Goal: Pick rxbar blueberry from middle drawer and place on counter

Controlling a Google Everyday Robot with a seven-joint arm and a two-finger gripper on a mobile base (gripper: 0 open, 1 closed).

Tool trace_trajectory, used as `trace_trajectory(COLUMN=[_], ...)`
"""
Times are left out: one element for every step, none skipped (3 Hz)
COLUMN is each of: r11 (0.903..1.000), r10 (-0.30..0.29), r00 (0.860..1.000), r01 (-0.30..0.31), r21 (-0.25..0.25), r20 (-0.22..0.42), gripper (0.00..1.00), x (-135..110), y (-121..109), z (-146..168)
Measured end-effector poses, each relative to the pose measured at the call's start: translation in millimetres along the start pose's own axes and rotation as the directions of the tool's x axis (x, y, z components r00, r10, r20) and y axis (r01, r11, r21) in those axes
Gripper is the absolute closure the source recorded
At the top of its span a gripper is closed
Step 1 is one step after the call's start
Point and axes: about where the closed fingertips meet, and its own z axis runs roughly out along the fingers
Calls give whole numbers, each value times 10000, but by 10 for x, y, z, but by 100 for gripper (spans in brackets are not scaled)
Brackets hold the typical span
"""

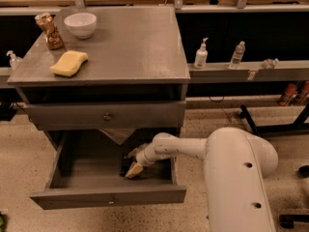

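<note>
The middle drawer (82, 173) is pulled out below the counter (130, 47), and its grey floor shows. A small black bar, the rxbar blueberry (124, 166), lies on the drawer floor near the right side, partly hidden by my gripper. My gripper (133, 170) reaches down into the drawer from the right and sits right at the bar, touching or just over it. My white arm (183, 146) stretches across the drawer's right wall.
On the counter are a yellow sponge (69, 63), a white bowl (80, 24) and a brown can (49, 30). The upper drawer (106, 116) is closed. A narrow ledge with bottles (200, 54) runs to the right. My arm's bulky white body (236, 178) fills the lower right.
</note>
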Motion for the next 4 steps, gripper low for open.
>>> trace_trajectory(r11=[10000, 9993, 9957, 9739], r10=[0, -241, -692, -1498], r00=[10000, 9965, 9314, 8668], r01=[0, 264, 869, 2124], r21=[0, -274, -335, -803], r20=[1, 802, 3574, 4756], gripper=[100, 100, 100, 100], x=[0, -166, -694, -1142], y=[0, 39, -5, 216], z=[0, -112, -820, -1293])
